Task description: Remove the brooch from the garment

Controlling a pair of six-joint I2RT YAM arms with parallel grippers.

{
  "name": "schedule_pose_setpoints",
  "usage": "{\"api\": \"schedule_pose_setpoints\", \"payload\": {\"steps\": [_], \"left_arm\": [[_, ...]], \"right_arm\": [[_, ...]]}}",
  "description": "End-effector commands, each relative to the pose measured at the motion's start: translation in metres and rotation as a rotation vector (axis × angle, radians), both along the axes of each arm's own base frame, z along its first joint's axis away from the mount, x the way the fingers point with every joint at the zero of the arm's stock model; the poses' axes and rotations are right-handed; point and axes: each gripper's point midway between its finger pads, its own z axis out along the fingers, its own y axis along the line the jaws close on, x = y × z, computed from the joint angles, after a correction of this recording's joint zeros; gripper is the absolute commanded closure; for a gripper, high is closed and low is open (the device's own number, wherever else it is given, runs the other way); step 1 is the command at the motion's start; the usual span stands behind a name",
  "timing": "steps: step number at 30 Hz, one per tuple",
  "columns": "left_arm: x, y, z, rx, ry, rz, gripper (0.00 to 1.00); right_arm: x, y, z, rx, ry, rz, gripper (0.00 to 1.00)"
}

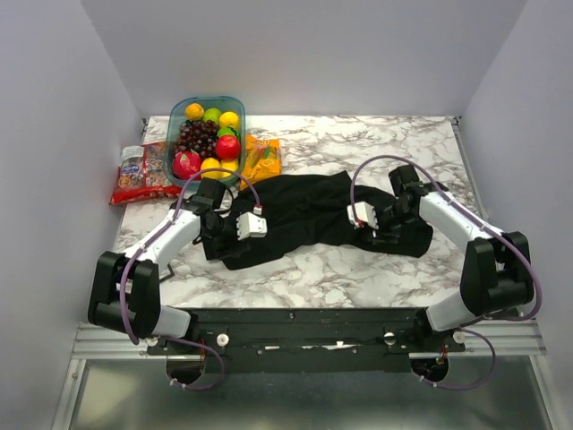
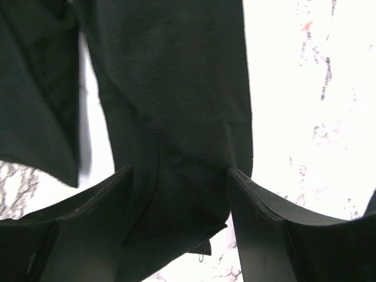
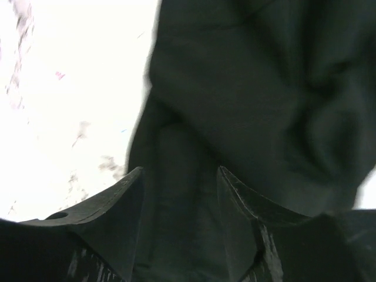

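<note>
The garment (image 1: 313, 210), a black shirt, lies crumpled across the middle of the marble table (image 1: 358, 269). The brooch is hidden in every view. My left gripper (image 1: 218, 236) is down on the shirt's left end. In the left wrist view its jaws (image 2: 179, 170) stand apart, straddling a band of black cloth (image 2: 176, 117). My right gripper (image 1: 387, 231) is down on the shirt's right end. The right wrist view shows its jaws (image 3: 179, 169) also apart, with a fold of dark cloth (image 3: 235, 106) running between them.
A clear tub of fruit (image 1: 206, 134) stands at the back left. Beside it lie a red snack bag (image 1: 141, 175) and an orange packet (image 1: 261, 157). Grey walls close in the table on three sides.
</note>
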Motion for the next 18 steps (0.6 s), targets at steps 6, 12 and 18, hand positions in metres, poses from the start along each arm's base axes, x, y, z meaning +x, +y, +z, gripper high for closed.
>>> {"api": "schedule_pose_setpoints", "payload": {"steps": [6,12,18], "left_arm": [[-0.018,0.000,-0.012,0.012,0.069,-0.047,0.27],[-0.016,-0.003,-0.010,0.008,0.090,-0.055,0.47],[0.003,-0.015,0.010,-0.037,0.160,0.049,1.00]], "right_arm": [[-0.019,-0.044,-0.067,-0.240,0.019,-0.011,0.36],[-0.012,-0.047,-0.077,-0.256,0.051,-0.081,0.76],[0.022,-0.019,-0.008,-0.078,-0.017,-0.232,0.99]]}}
